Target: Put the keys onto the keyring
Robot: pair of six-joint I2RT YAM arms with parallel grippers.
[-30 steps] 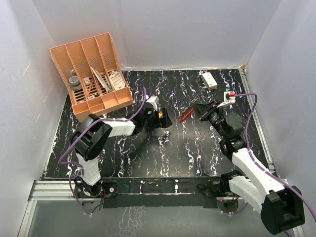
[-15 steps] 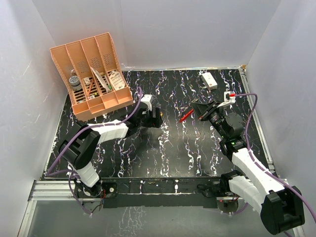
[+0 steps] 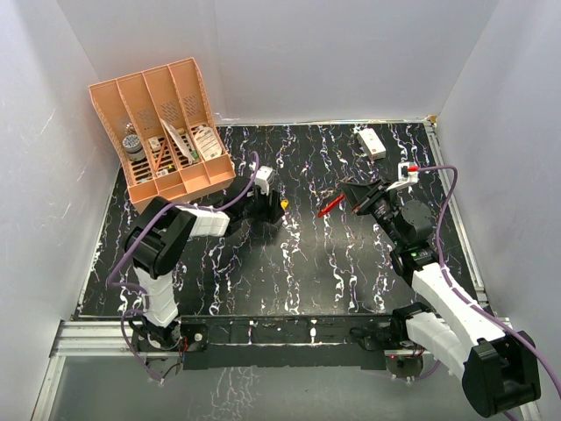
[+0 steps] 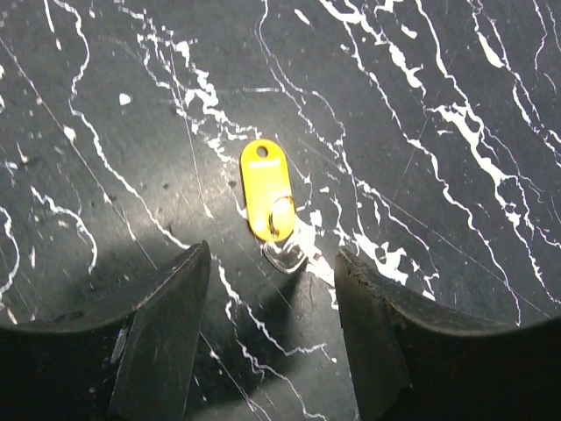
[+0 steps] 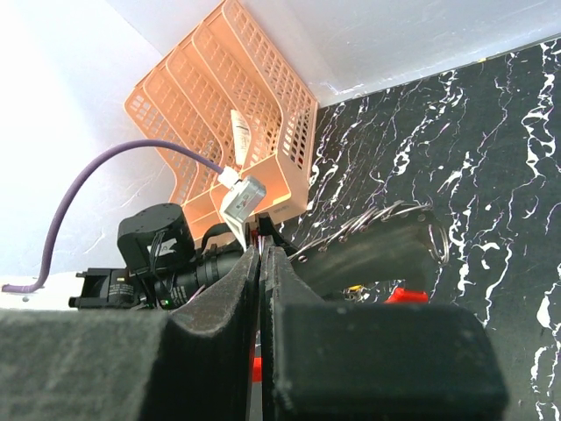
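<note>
– Hovering low over the table with the left gripper, fingers spread either side of the yellow key tag lying flat?
– Yes. Farther right, pinching a dark thing with metal rings in the right gripper, fingers pressed together, apart from that tag.

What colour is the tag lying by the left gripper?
The tag is yellow; clearest in left wrist view.

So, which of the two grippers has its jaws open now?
The left gripper: its jaws stand apart above the yellow key tag. The right gripper is shut on a dark thing with metal rings.
</note>
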